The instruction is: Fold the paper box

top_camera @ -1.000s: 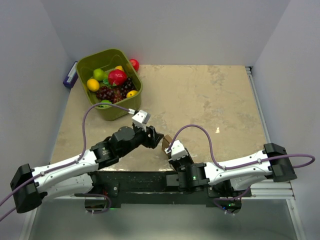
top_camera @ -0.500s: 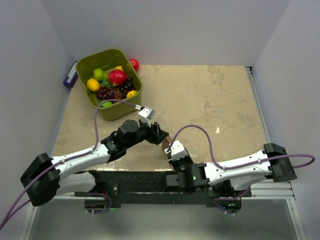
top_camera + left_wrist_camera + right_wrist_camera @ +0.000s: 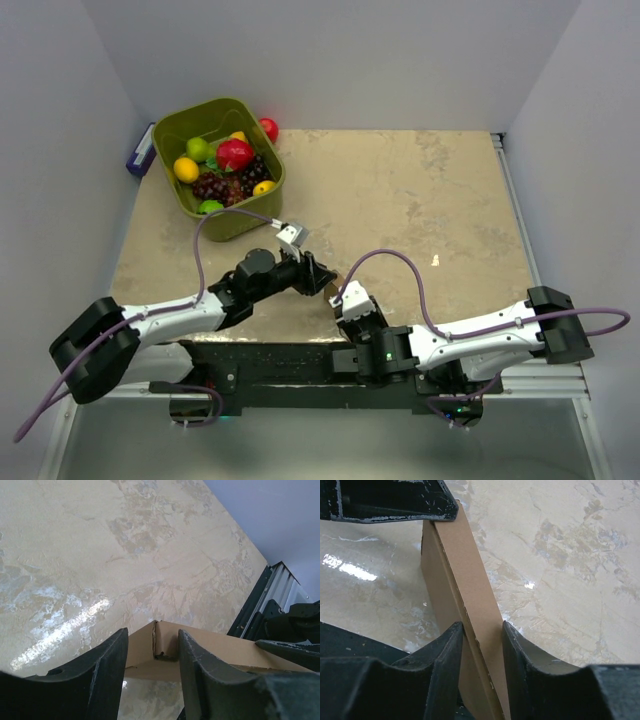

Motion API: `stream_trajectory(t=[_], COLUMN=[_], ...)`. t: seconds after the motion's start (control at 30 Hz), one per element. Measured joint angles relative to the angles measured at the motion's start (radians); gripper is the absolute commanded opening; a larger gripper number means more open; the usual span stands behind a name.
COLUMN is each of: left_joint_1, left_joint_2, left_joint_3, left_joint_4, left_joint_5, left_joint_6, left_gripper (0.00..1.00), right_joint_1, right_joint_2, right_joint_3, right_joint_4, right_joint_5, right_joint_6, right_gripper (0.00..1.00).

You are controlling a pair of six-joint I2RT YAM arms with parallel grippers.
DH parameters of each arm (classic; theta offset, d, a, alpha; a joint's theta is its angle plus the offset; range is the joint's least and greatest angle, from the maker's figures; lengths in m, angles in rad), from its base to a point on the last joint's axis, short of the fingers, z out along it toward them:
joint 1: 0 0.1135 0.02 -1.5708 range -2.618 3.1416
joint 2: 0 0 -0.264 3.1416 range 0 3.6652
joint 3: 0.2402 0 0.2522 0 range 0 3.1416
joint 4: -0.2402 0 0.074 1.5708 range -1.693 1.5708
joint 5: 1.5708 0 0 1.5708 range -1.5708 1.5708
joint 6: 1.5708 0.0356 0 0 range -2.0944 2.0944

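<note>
The paper box point(image 3: 335, 279) is a small brown cardboard box near the table's front edge, between my two grippers. My right gripper point(image 3: 346, 298) is shut on it; in the right wrist view both fingers point(image 3: 451, 645) press on the box's narrow folded edge point(image 3: 465, 560), holding it upright. My left gripper point(image 3: 318, 277) is open at the box's far end. In the left wrist view its gripper point(image 3: 152, 632) straddles a creased corner of the box point(image 3: 220, 647), with a gap on the left side.
A green basket point(image 3: 262, 215) full of toy fruit stands at the back left, with a red fruit point(image 3: 269, 128) behind it and a blue object point(image 3: 140, 152) at its left. A metal rail point(image 3: 520, 215) runs along the table's right edge.
My left arm has lowered its gripper at the box's end, moving it slightly to the right. The right arm and the box have stayed where they were.
</note>
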Motion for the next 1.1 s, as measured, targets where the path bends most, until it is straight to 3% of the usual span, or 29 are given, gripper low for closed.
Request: stream_trajectory(t=[0.37,0.67,0.8,0.9,0.93,1.1], left_joint_1=[0.000,0.000,0.000,0.000,0.000,-0.001], left_joint_2=[0.028,0.042,0.041,0.035,0.031,0.016], left_joint_3=[-0.051,-0.076,-0.079,-0.084,-0.085,-0.092], left_joint_4=[0.137,0.201,0.204,0.204,0.203,0.196], left_joint_5=[0.019,0.023,0.023,0.021,0.019,0.016], left_joint_6=[-0.018,-0.017,-0.015,-0.012,-0.011,0.005], left_gripper=[0.37,0.36,0.36,0.36,0.35,0.35], right_joint_1=[-0.003,-0.141,-0.216,-0.277,-0.294,-0.308], right_joint_2=[-0.058,-0.183,-0.259,-0.335,-0.368,-0.536], right_joint_3=[-0.016,-0.016,-0.005,-0.005,-0.009,-0.048], right_joint_4=[0.013,0.155,0.201,0.208,0.206,0.130], right_joint_5=[-0.092,-0.288,-0.391,-0.460,-0.486,-0.565], right_joint_6=[0.013,-0.089,-0.113,-0.104,-0.090,-0.008], right_gripper=[0.76,0.80,0.75,0.65,0.57,0.38])
